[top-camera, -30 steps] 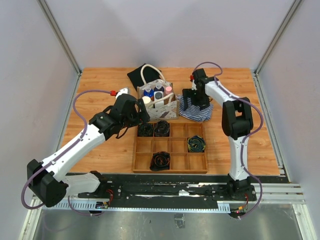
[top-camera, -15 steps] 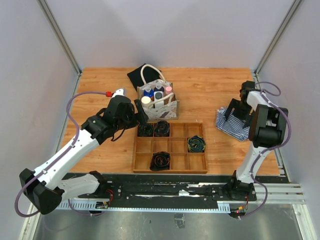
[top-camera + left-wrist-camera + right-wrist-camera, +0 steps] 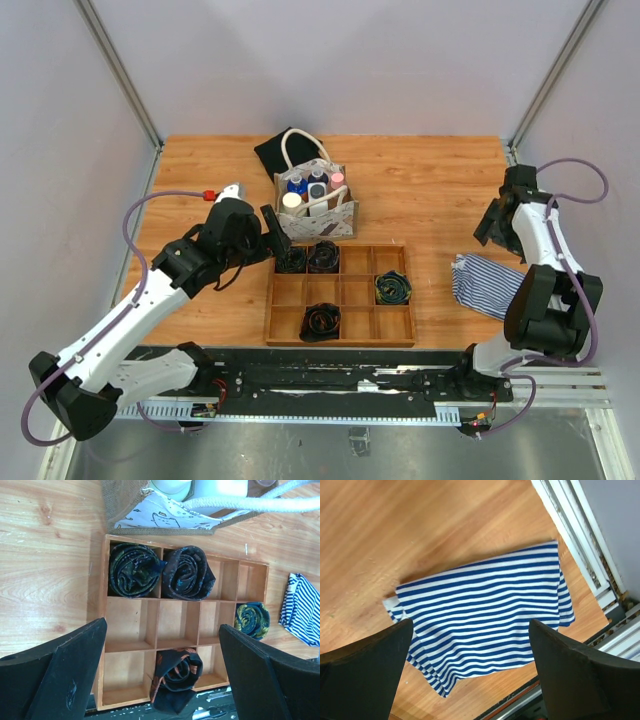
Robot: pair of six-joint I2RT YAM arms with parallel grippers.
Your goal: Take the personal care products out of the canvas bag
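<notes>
Moved: striped cloth (image 3: 485, 287), to right edge.
Table (image 3: 430, 180): wood, open right of bag (image 3: 318, 218).
Tools: left gripper (image 3: 162, 625), right gripper (image 3: 471, 622) spread, empty.

Beige canvas bag (image 3: 320, 224) (white handles (image 3: 250, 502)), blue-and-white striped cloth (image 3: 485, 622)

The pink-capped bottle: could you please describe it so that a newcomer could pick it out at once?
On the table, a bag stands just behind the divided tray. Bottles stand inside it, and the pink-capped bottle is at its far right corner. No other cap there is pink: the neighbours have blue caps, a dark grey cap or a cream cap.
</notes>
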